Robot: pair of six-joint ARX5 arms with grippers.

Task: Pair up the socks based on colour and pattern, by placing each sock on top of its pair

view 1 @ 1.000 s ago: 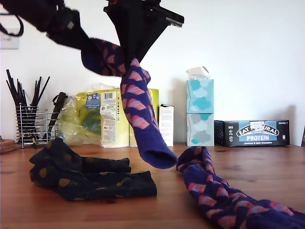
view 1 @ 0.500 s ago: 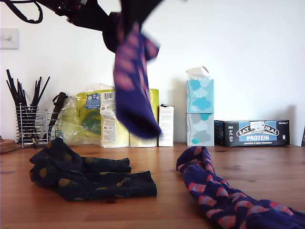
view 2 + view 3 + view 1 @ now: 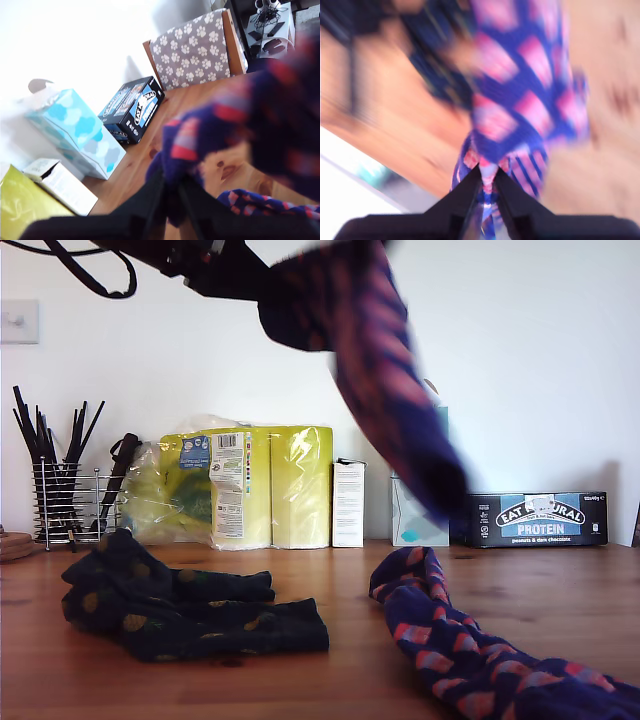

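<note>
Both grippers clamped on the same blue-purple sock (image 3: 385,370), held high above the wooden table (image 3: 340,590); my first gripper (image 3: 170,192) nearly closed with a fold of that sock pinched between the jaws; my second gripper (image 3: 487,182) likewise nearly closed on the sock's edge, that view heavily blurred. In the exterior view, sock blurred and slanting down toward the exterior view's right, its lower end in front of the tissue boxes (image 3: 415,515), partly hiding them. Matching blue-purple sock (image 3: 470,650) lying on the table at the exterior view's lower right; two dark navy pineapple socks (image 3: 190,610) heaped together at the exterior view's lower left, well apart from it. Along the back wall: wire cutlery holder (image 3: 65,490), yellow paper-roll pack (image 3: 240,485), small white carton (image 3: 348,502), black protein-bar box (image 3: 540,518). In the first wrist view, chair with paw-print fabric (image 3: 197,47) beyond the table edge.
</note>
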